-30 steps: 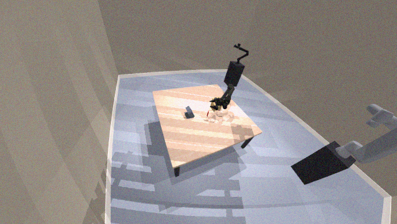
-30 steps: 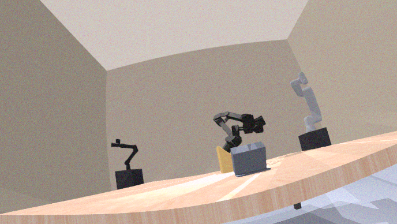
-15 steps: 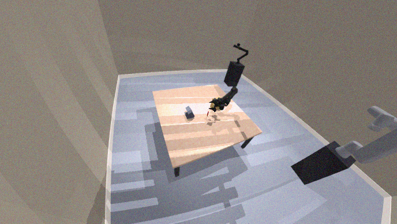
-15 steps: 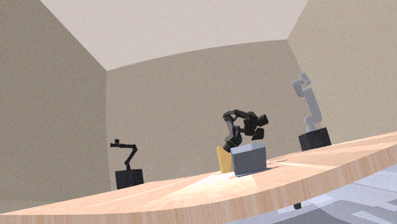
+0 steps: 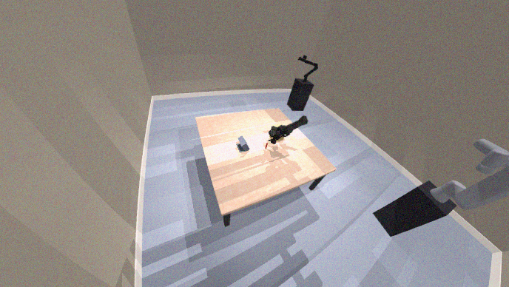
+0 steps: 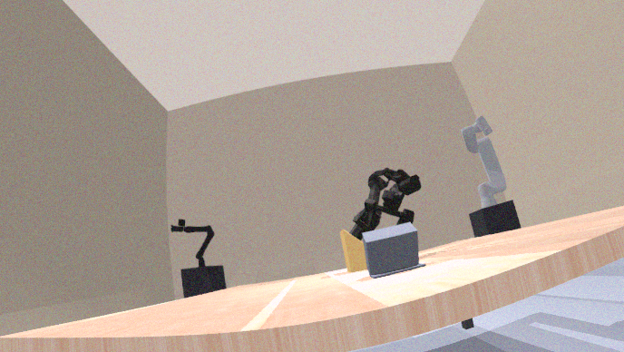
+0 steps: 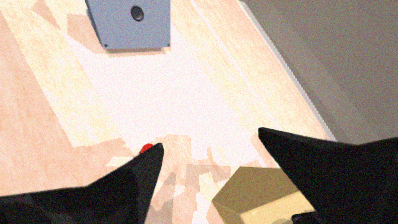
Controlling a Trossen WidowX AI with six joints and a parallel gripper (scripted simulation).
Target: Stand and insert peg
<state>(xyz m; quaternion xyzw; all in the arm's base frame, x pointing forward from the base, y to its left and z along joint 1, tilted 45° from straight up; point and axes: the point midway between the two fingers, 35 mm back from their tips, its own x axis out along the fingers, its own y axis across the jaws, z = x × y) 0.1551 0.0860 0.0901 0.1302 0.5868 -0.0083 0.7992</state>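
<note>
On the wood-grain table, gripper is spread wide, nothing gripped; panel hole is left unfilled, red peg ungrasped.

yellow block on table; pale-grey arm on black pedestal.
</note>
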